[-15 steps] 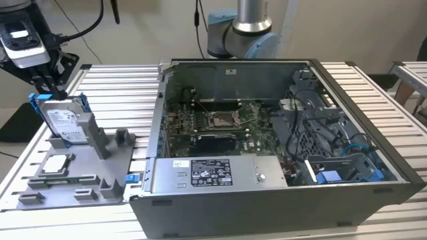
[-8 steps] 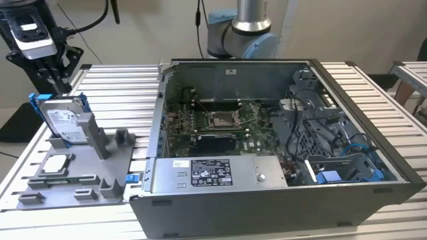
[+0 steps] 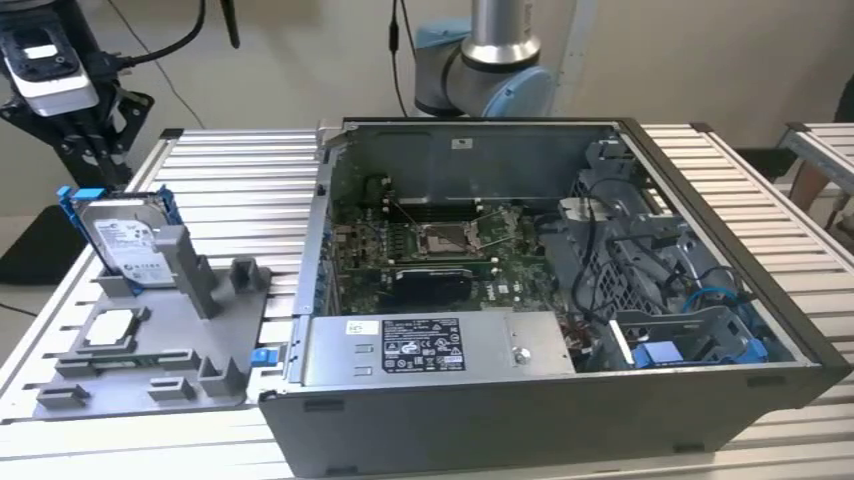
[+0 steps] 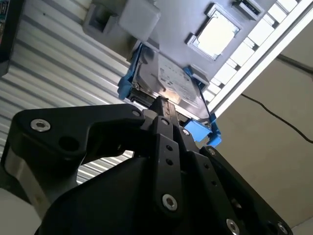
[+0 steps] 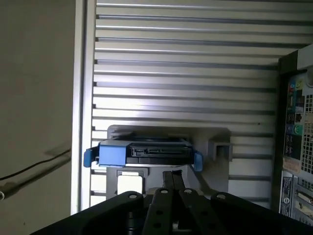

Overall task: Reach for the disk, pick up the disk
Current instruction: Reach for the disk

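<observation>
End effector (image 5: 173, 176), closed, just above upright disk (image 3: 124, 233)

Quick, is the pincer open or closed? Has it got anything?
Pincer: closed, holding nothing, tips near the disk.

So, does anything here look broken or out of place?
Nothing looks damaged. The computer case lies open with its insides exposed, and the disk stands on edge, leaning, in the grey holder, but both look deliberate.
</observation>
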Robot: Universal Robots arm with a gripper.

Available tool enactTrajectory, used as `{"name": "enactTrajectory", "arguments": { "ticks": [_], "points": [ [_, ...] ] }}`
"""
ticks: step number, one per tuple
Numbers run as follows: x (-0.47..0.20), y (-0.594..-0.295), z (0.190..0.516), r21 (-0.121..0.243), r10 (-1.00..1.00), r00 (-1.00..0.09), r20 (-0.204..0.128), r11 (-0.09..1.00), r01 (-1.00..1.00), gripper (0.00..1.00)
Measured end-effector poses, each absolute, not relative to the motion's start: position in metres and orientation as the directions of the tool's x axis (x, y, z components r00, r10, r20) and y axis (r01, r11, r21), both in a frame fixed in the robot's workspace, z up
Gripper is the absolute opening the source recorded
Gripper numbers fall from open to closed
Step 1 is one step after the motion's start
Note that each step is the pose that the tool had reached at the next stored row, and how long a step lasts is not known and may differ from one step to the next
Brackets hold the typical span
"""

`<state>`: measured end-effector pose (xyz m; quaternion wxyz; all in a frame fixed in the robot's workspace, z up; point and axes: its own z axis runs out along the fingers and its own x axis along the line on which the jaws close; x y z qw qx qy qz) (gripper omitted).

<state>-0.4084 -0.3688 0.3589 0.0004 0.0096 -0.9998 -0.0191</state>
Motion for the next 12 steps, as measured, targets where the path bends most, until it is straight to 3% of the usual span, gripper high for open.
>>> {"name": "enactTrajectory", "arguments": {
  "ticks": [12],
  "points": [
    [-0.443,-0.366,0.359,0.038,-0.022,-1.0,0.0,0.999,-0.022,0.0]
  ]
}}
